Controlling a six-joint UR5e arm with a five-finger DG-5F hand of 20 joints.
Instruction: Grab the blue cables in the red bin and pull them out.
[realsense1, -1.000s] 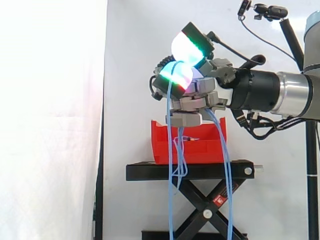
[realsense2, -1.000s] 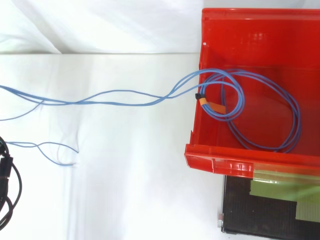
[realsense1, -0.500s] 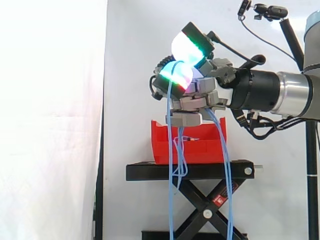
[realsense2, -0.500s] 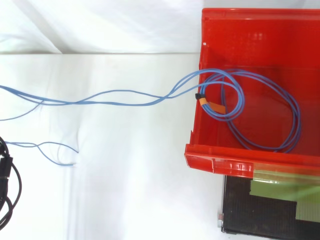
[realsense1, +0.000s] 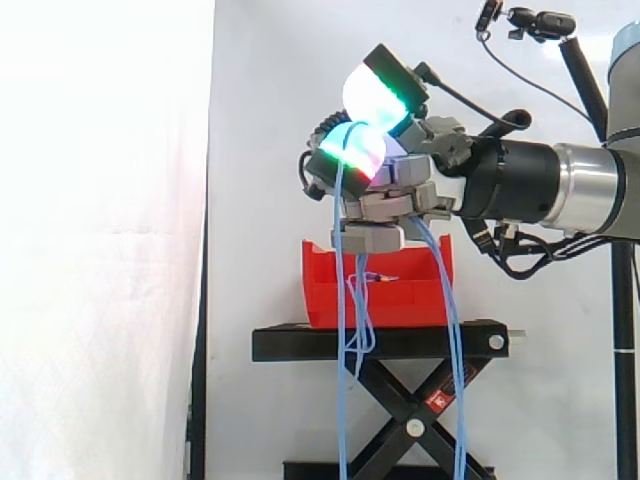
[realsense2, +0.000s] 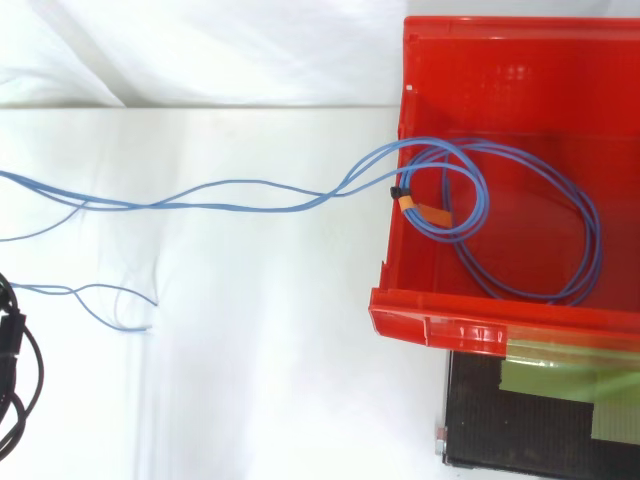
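Several cables (realsense1: 340, 300) hang clamped in our hand (realsense1: 400, 195); we should pull steadily until they clear the bin (realsense1: 400, 300) below

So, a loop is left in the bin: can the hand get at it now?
Probably not yet: the hand is curled round blue cables above the red bin. The loop itself lies uncovered.

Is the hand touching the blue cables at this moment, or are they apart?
Touching. The side view shows the hand with its fingers curled round the blue cables, whose strands hang down from it past the stand.
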